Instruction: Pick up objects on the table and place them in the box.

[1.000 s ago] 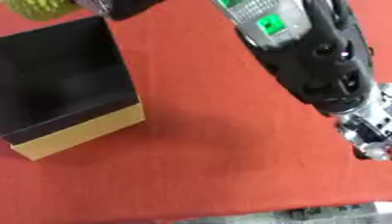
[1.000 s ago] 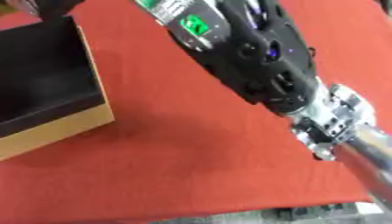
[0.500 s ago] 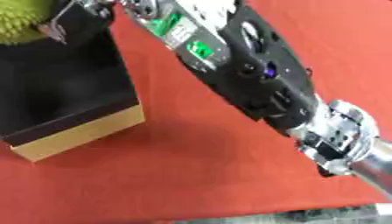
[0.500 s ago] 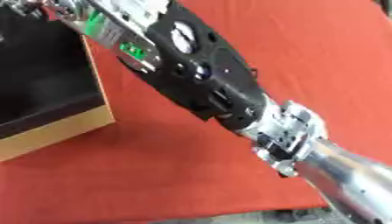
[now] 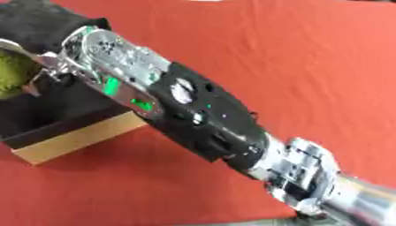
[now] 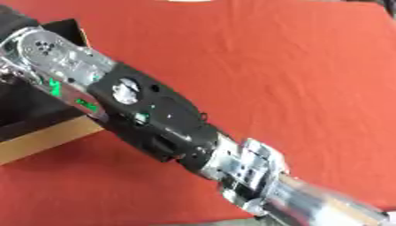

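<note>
A yellow-green rounded object (image 5: 9, 75) shows at the far left edge of the left eye view, above the dark inside of the box (image 5: 77, 137). The box is black inside with a tan cardboard front wall. My right hand (image 5: 45, 66) hangs over the box, its silver fingers curled round the green object. The right forearm (image 5: 193, 119), black with green lights, runs from the lower right corner up to the box and hides much of it. In the right eye view the object is out of frame. No left hand shows.
A red cloth (image 5: 302, 66) covers the table to the right of and behind the arm. The table's front edge (image 6: 193, 220) barely shows at the bottom, beside the arm. A pale shape (image 6: 185, 1) sits at the far edge.
My right arm has swung left and lower, carrying the green object from beyond the box's far corner to above its inside. The forearm now covers more of the view.
</note>
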